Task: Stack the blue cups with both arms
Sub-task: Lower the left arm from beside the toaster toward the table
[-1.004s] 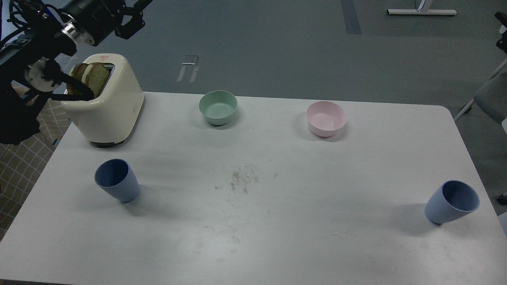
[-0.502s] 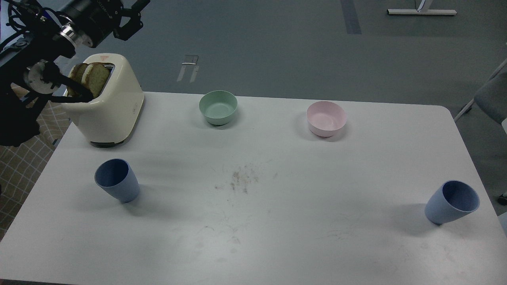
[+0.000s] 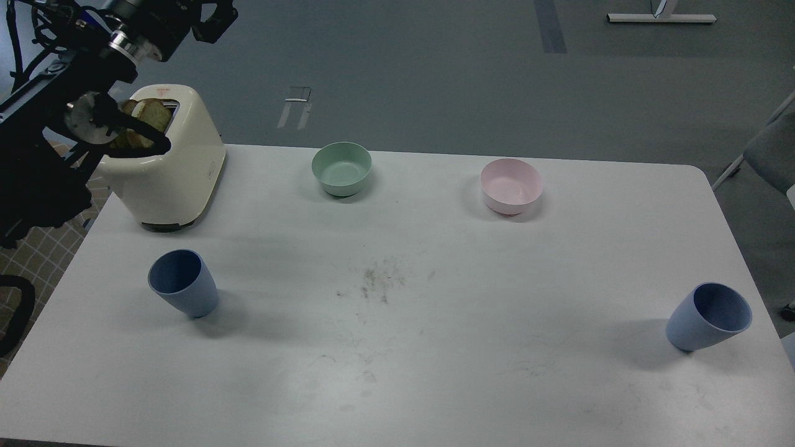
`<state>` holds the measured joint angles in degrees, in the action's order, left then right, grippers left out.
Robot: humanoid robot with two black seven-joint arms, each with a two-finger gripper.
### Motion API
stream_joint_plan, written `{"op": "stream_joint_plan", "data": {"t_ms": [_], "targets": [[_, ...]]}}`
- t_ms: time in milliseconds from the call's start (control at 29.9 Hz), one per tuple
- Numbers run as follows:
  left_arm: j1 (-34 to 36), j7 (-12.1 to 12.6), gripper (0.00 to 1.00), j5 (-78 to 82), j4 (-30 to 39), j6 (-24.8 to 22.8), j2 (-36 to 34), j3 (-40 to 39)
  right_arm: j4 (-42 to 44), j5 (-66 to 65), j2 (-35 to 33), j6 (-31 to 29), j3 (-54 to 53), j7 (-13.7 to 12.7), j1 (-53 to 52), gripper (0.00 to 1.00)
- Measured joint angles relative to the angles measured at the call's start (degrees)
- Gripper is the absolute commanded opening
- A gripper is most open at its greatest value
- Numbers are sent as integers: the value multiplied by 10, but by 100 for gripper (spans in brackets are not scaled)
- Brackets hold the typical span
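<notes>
Two blue cups stand upright on the white table [image 3: 435, 385]: one at the front left [image 3: 183, 282] and one at the far right [image 3: 708, 316]. Both are empty and far apart. My left arm comes in at the top left, above the toaster. Its gripper [image 3: 214, 18] is high at the top edge, well behind and above the left cup. It is dark and partly cut off, so I cannot tell its fingers apart. My right arm and gripper are out of view.
A cream toaster [image 3: 174, 174] with bread slices in it stands at the back left, under my left arm. A pale green bowl [image 3: 341, 166] and a pink bowl [image 3: 511, 185] sit along the back. Faint scuffs or stains lie mid-table. A chair edge [image 3: 773, 149] shows at the right.
My left arm has shifted a little right and up, and its gripper is now nearer the top edge. A dark part at the right edge has left the view. The cups have not moved.
</notes>
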<state>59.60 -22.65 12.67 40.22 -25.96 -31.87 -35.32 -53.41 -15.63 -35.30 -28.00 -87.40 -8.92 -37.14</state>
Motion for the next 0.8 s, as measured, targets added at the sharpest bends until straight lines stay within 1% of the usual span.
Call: {"op": "stream_joint_plan", "data": {"t_ms": [100,268,402,569,669,803], "targets": [[-3,-5,98,0,5,0,2,-3,-1,-1,8,0,0,1,11,100],[-17,-6,98,4,13,-6,-5,-2,0,0,6,0,-2,1,26,100],[-43,-4,97,9,49,-5,-33,6,3,1,2,0,-3,1,39,100],[-94,-2,97,31,141,1,-120,8,7,4,7,0,-4,1,43,100],[-119,-2,96,71,213,4,-190,8,8,5,8,0,-4,1,44,100],[-158,-2,96,180,350,7,-311,8,8,7,8,0,-13,1,48,100]]}}
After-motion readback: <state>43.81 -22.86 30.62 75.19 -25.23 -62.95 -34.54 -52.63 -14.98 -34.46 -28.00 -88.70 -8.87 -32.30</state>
